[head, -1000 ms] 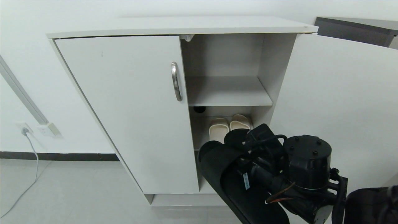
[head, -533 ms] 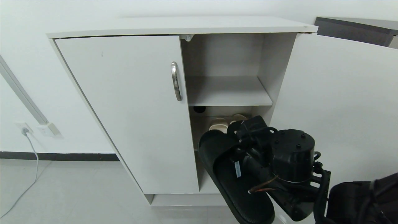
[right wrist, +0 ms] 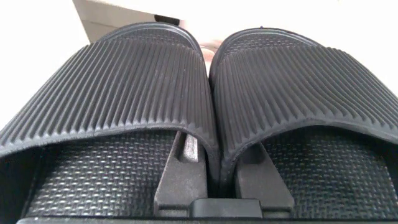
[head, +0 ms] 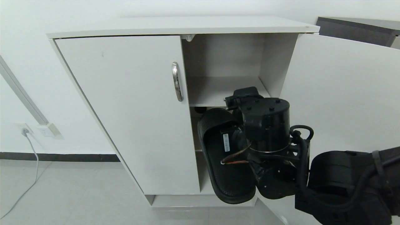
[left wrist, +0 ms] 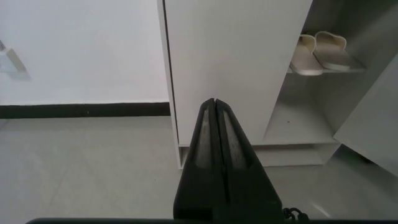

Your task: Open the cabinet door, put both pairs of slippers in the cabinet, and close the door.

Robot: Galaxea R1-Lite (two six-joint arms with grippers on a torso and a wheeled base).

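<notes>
Ribbed black slippers [right wrist: 130, 87] rose, pinched by right tool [right wrist: 217, 180].

Right gripper [right wrist: 214, 165] clamping black slippers [right wrist: 118, 87]; left gripper [left wrist: 214, 115] fingers together.

I am working in a plain indoor room, laid out like a home entryway. Evidence: a white shoe cabinet [head: 125, 109] set against a bare white wall [head: 25, 37], grey floor tiles [head: 78, 200], a black skirting strip [head: 59, 157], and a wall socket [head: 24, 129] at lower left.
</notes>
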